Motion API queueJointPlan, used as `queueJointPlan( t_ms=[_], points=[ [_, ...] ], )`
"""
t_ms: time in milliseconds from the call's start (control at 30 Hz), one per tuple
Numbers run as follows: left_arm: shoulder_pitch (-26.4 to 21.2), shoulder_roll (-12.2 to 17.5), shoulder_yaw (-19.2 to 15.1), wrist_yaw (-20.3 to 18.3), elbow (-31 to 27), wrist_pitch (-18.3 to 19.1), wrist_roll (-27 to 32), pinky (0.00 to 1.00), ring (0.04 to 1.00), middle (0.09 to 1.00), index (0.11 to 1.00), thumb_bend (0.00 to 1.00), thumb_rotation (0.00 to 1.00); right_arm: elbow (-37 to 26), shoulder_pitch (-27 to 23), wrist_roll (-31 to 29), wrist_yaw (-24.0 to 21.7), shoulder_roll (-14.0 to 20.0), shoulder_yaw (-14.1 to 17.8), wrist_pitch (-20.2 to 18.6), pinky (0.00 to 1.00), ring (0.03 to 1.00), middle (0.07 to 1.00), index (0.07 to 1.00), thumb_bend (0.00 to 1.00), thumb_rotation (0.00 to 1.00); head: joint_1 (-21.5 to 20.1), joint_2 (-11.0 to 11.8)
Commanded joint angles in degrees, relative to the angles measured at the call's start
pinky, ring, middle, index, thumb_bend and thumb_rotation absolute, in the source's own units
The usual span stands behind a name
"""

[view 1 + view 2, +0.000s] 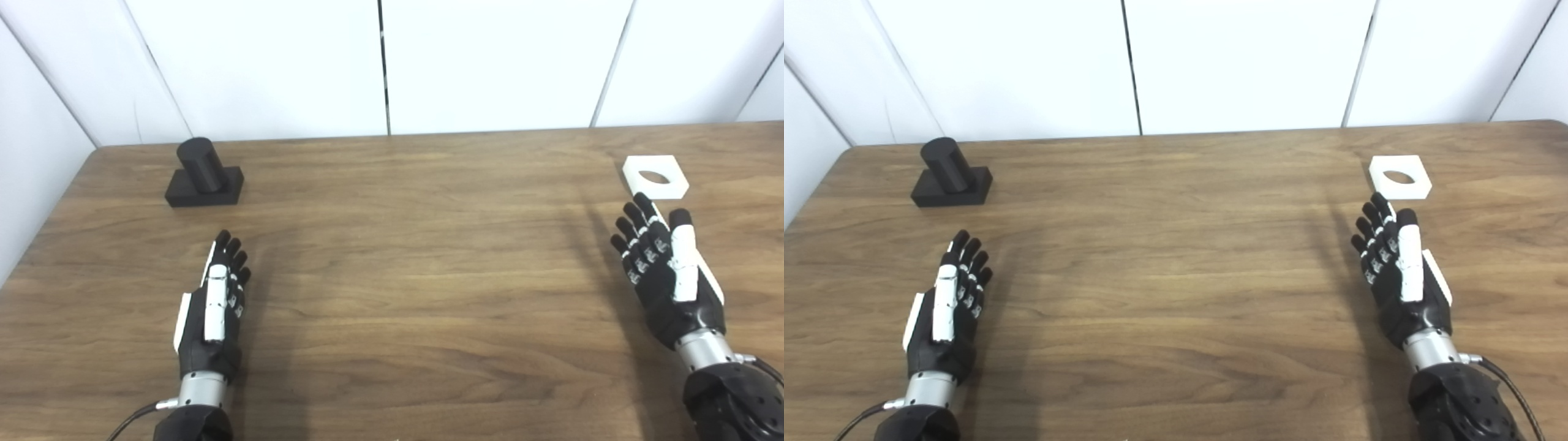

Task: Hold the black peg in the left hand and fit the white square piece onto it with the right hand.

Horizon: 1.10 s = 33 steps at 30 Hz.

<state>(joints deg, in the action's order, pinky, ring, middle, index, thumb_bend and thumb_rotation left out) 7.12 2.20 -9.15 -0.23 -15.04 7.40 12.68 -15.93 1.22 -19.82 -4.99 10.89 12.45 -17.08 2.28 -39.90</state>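
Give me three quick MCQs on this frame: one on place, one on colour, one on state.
1. Where does the black peg stand?
A. far left of the table
B. far right of the table
C. in the left hand

2. What colour is the square piece with the round hole?
A. black
B. white
C. red

3. What is the state of the right hand?
A. shut on the square piece
B. shut on the peg
C. open, holding nothing

Answers:
1. A: the peg stands on its base near the far left corner of the table, beyond the left hand.
2. B: it is white against the brown wood.
3. C: its fingers are extended just short of the piece, around nothing.
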Motion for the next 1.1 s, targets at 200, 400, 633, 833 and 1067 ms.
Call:
queueJointPlan(
  t_ms=[200,400,633,833,1067],
  points=[
    [0.4,0.6,0.7,-0.1,-3.3,-0.9,-1.9,1.00,0.989,0.982,1.000,0.52,0.84,-1.3,-1.7,-0.9,-0.5,0.1,0.2,1.5,1.00,1.000,1.000,0.994,0.51,1.00,1.2,0.0],
    [0.2,4.9,1.5,0.0,-5.9,-0.5,-11.6,0.98,0.969,0.964,1.000,0.59,0.56,-0.9,-1.8,-1.7,-0.6,0.4,0.5,1.3,1.00,1.000,1.000,0.996,0.51,1.00,3.9,0.1],
    [-2.6,10.2,-3.0,0.9,-11.0,4.0,-15.8,1.00,0.984,0.957,1.000,0.79,0.33,1.9,-2.4,-2.3,-2.3,1.5,0.5,3.2,1.00,1.000,1.000,1.000,0.52,1.00,5.7,0.4],
    [-6.5,17.8,-5.1,-0.6,-14.0,16.2,-21.4,0.95,0.978,0.980,1.000,0.94,0.24,3.0,-3.1,-2.2,-2.9,1.8,0.8,3.5,1.00,1.000,1.000,1.000,0.53,1.00,7.1,0.7],
    [-11.5,23.1,-6.3,-11.4,-12.7,19.5,-36.0,0.92,0.993,1.000,1.000,0.98,0.17,4.0,-3.6,-1.5,-3.5,2.7,0.4,3.7,1.00,1.000,1.000,1.000,0.56,1.00,9.0,1.2]
  ],
)
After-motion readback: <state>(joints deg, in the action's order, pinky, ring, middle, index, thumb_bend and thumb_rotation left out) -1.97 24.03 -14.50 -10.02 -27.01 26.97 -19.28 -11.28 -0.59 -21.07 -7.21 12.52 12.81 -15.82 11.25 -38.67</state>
